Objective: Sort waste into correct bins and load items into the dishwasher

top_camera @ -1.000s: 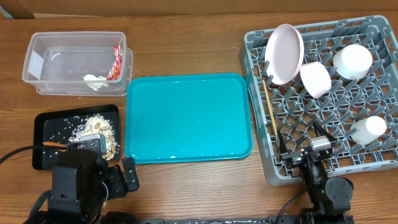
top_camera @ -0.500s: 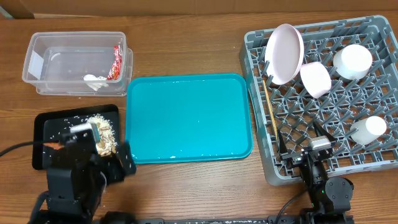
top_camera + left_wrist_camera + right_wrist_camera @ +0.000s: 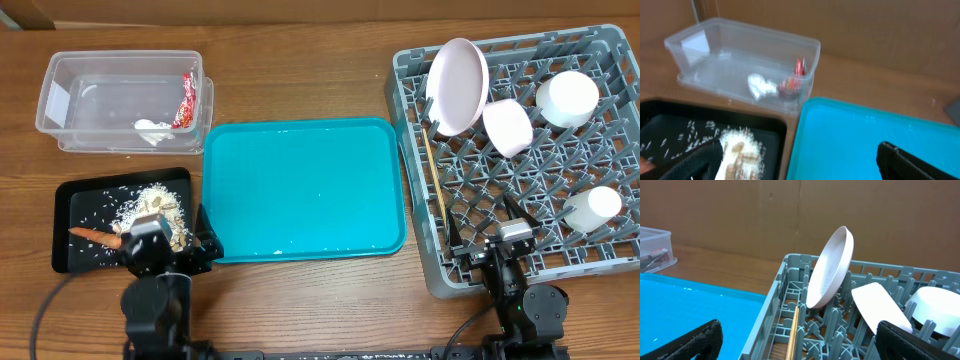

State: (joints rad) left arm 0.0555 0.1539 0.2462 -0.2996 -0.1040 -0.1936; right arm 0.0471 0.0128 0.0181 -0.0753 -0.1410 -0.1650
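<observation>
At the far left the clear tub held the red wrapper and the white tissue. Nearer, the black tray carried the rice scraps and the carrot, so all the waste appeared sorted.

The left gripper hung by that tray's near right corner, its fingers spread wide and gripping nothing.

The teal tray in the middle of the tabletop lay bare, apart from a few pale specks too small to identify.

To the right, the dish rack was loaded:
- The plate stood tilted on edge at its far left.
- The chopsticks lay along its left side.
- A second pale dish leaned just right of the plate.
- The bowl sat further right.
- The cup lay toward the near right.

The right gripper hovered over the rack's near edge, its fingers apart and empty.

Nothing loose showed on the tabletop, so the job looked essentially finished. Both arms were raised at the near edge, which suits a task at its end. At most, the specks on the teal tray seemed to remain.
</observation>
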